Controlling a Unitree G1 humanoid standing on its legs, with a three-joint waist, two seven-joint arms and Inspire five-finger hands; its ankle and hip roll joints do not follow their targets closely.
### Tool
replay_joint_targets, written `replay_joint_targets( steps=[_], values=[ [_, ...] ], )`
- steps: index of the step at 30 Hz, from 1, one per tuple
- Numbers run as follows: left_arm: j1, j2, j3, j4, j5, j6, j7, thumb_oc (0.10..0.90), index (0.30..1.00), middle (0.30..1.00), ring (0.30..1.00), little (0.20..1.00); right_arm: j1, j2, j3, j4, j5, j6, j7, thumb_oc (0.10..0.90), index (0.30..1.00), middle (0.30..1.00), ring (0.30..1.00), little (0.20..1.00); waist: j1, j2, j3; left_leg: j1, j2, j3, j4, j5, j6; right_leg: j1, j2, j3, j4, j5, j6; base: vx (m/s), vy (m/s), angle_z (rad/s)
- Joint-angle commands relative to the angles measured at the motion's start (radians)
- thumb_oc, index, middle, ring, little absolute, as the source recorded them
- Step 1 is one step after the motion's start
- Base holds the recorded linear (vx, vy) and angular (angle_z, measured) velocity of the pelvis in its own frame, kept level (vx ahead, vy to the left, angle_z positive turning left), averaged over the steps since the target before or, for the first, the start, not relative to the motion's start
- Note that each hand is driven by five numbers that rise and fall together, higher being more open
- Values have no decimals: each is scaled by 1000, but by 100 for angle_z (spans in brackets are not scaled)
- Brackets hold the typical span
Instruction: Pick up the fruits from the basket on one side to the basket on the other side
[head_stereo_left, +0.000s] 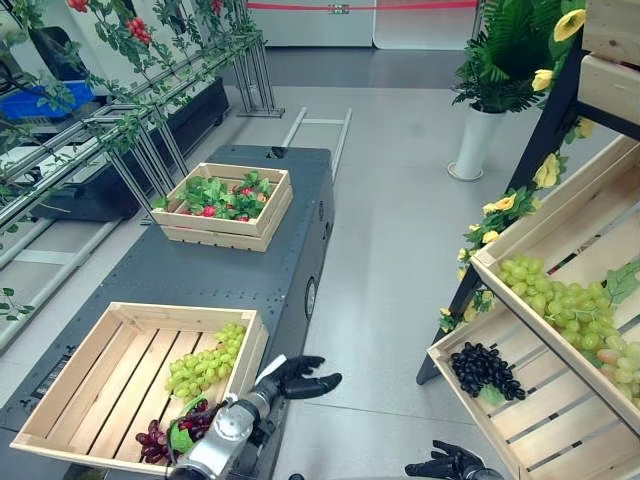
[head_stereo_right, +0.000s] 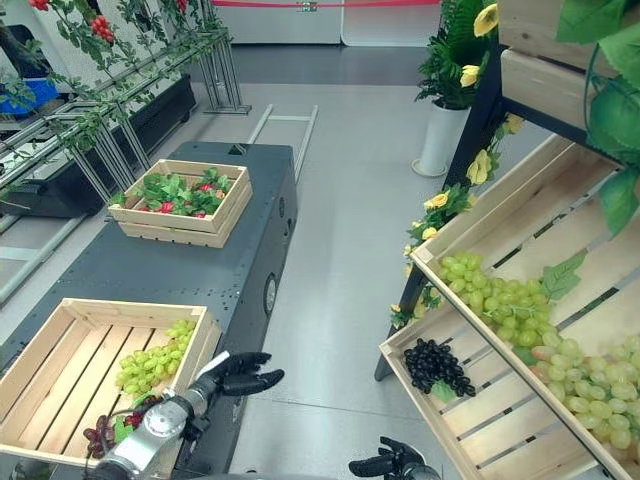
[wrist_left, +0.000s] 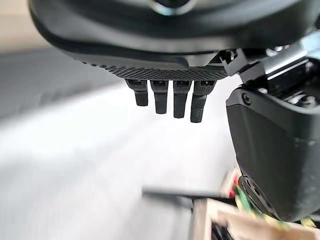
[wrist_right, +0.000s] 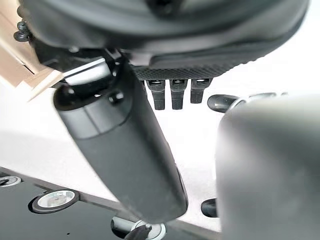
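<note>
Two hands, fingers straight, both empty: left hand (head_stereo_left: 298, 378) over the floor beside the near crate (head_stereo_left: 90, 372), right hand (head_stereo_left: 447, 464) low. Near crate: one green grape bunch (head_stereo_left: 205, 362), one purple bunch (head_stereo_left: 165, 430). Shelf crate (head_stereo_left: 545, 415): one black bunch (head_stereo_left: 484, 369).

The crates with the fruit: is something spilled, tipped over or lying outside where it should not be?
Nothing stands out. The green grapes and dark red grapes lie inside the near crate on the dark cart. The black grapes and more green grapes lie in the shelf crates. Both the left hand and right hand are empty.
</note>
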Motion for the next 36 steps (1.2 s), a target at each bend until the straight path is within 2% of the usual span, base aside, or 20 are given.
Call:
replay_joint_targets(
  steps=[1,3,7,10,17,21,27,30,36],
  values=[
    [-130,117,126,-79,98,-34,117,800,900,900,900,900,-6,-25,-19,-16,-14,-43,27,800,900,900,900,900,38,-14,15,39,-21,-5,10,-82,7,-31,-28,-39,8,55,-17,59,33,9],
    [-117,160,160,-95,175,-17,166,800,900,900,900,900,12,-25,-37,-22,-6,-56,24,800,900,900,900,900,43,-16,17,36,-23,-14,10,-80,7,-29,-25,-47,12,52,-19,69,20,11],
    [-78,202,223,-111,231,8,259,800,900,900,900,900,37,-28,-51,-36,5,-73,19,800,900,900,900,900,52,-19,23,26,-28,-27,10,-76,6,-34,-25,-55,16,48,-21,41,31,11],
    [-44,231,292,-63,304,37,379,800,900,900,900,900,64,-34,-60,-46,-20,-93,21,800,900,900,900,900,63,-19,40,14,-36,-37,10,-77,8,-48,-24,-66,31,37,-24,48,60,10],
    [0,231,327,-27,387,122,489,800,900,900,900,900,76,-57,-46,-60,-20,-115,19,800,900,900,900,900,81,-15,98,-16,-49,-49,18,-68,14,-96,-29,-79,115,-9,-38,6,73,14],
    [16,250,351,-31,407,151,497,800,900,900,900,900,74,-72,-33,-76,-53,-121,23,800,900,900,900,900,89,-11,128,-33,-57,-51,26,-71,14,-108,-35,-87,126,-17,-38,-29,68,14],
    [7,279,336,-12,438,182,471,800,900,900,900,900,58,-103,-17,-120,-44,-117,9,800,900,900,900,900,92,-6,173,-77,-58,-58,60,-74,15,-148,-39,-88,163,-30,-42,-71,59,5],
    [-24,289,310,16,437,218,490,800,900,900,900,900,43,-120,-10,-142,-37,-130,7,800,900,900,900,900,87,-1,202,-107,-55,-59,76,-70,14,-174,-37,-85,188,-40,-45,-81,66,5],
    [-172,310,219,143,465,264,539,800,900,900,900,900,-13,-160,34,-180,-11,-135,17,800,900,900,900,900,67,-2,286,-194,-49,-47,135,-62,9,-252,-28,-72,240,-54,-55,-117,49,4]
  ],
)
